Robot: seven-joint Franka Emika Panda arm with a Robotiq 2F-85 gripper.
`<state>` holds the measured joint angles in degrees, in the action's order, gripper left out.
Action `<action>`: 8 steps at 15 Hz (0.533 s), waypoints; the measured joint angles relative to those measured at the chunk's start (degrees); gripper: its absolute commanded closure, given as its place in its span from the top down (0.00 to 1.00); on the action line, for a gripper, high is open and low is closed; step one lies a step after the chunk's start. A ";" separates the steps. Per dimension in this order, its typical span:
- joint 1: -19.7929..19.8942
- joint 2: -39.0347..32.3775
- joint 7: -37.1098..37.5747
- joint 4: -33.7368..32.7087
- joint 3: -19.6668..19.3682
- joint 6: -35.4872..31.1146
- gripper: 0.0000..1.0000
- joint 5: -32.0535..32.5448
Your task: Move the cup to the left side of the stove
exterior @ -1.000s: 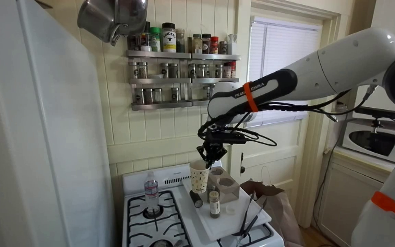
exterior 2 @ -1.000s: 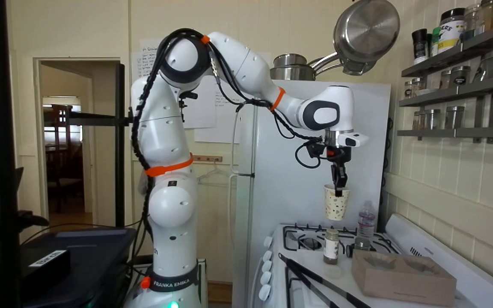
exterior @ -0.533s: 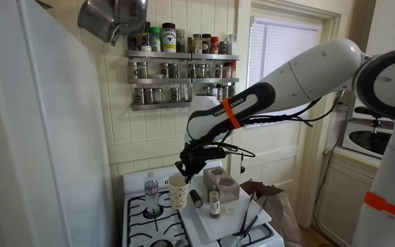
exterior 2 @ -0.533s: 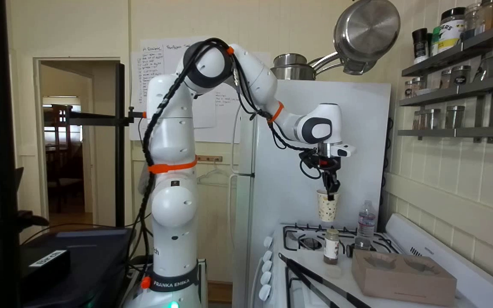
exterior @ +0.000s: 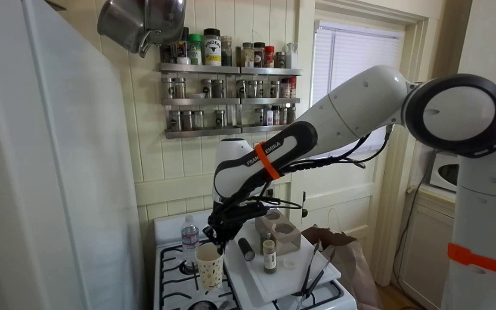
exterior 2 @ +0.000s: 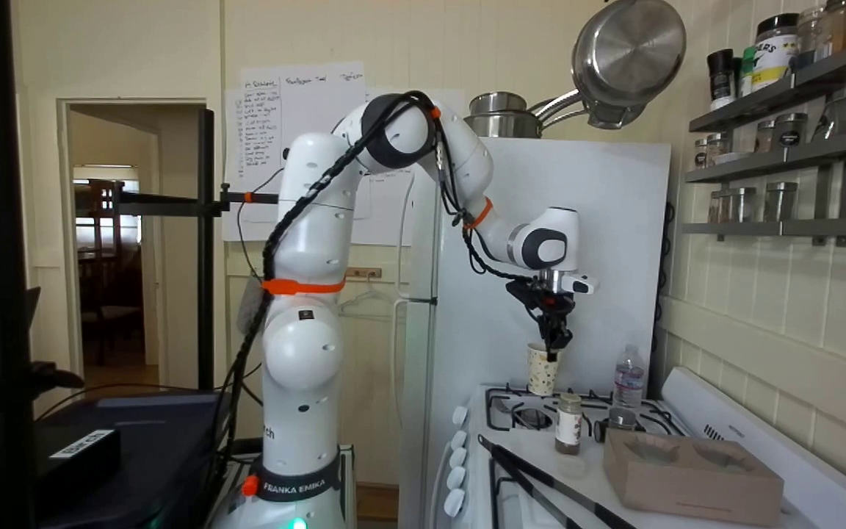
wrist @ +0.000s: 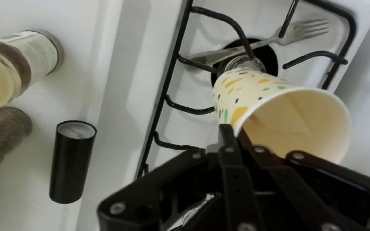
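Observation:
The cup (exterior: 210, 269) is pale cream with coloured specks. It hangs upright or nearly so over the burner grates at the fridge side of the white stove (exterior: 168, 232). The cup also shows in an exterior view (exterior 2: 543, 373) and in the wrist view (wrist: 230, 93), where its open mouth faces the camera. My gripper (exterior: 221, 249) is shut on the cup's rim, one finger inside and one outside, as the wrist view shows (wrist: 235, 131). The cup's base hides part of the burner in the wrist view. I cannot tell whether the base touches the grate.
A water bottle (exterior: 190, 241) stands on the rear burner near the cup. A fork (wrist: 287, 33) lies across the front burner. A white tray (exterior: 269, 286) holds a spice jar (exterior: 269, 257), a black cylinder (exterior: 246, 249) and a cardboard holder (exterior: 289, 239). Tongs (exterior: 312, 275) lie beside them. The fridge (exterior 2: 540, 294) borders the stove.
My arm has carried the cup down and towards the fridge side, from above the tray to over the burner grates. The grip on the rim stays shut.

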<state>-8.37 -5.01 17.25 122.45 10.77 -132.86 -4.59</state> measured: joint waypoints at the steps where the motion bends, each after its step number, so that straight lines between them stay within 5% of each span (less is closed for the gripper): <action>1: -0.12 -0.58 -0.97 -0.49 0.02 0.18 0.03 -0.64; 8: -0.23 -3.02 -0.12 -1.49 -0.57 -1.51 0.01 1.41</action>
<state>-8.60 -8.03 17.13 120.96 10.21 -134.37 -3.17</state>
